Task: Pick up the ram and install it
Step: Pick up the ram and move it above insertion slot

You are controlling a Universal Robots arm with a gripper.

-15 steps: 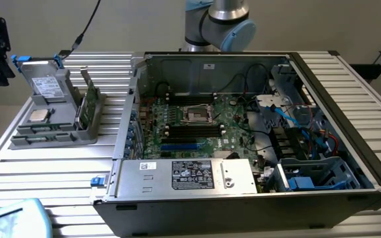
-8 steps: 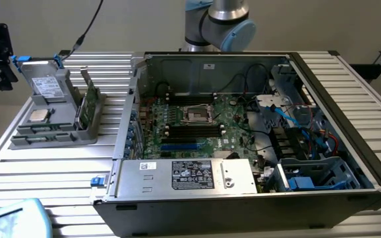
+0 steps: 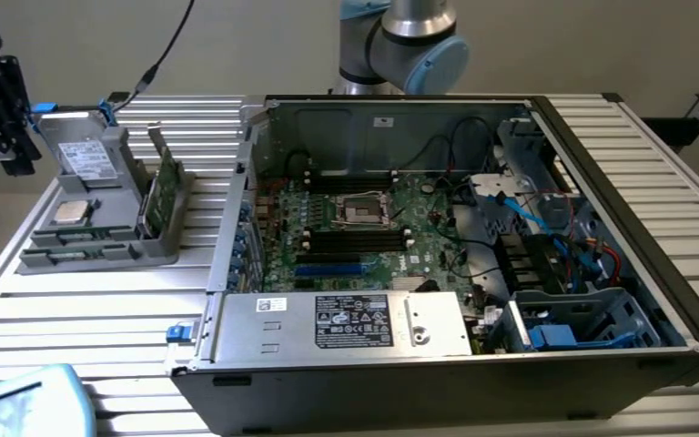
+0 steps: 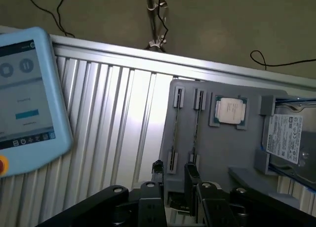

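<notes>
My gripper hangs high over the far left corner of the table, above the grey parts holder. In the wrist view its two black fingers stand apart, so the gripper is open, and the holder shows through the gap with nothing between them. Just past the fingertips lie two narrow slots, each with a thin dark edge along it. I cannot tell whether either edge is the ram. The open computer case lies on its side with the motherboard and its black memory slots exposed.
The holder also carries a silver processor chip, a hard drive and an upright green card. A blue-framed tablet lies on the slatted table. The arm's base stands behind the case.
</notes>
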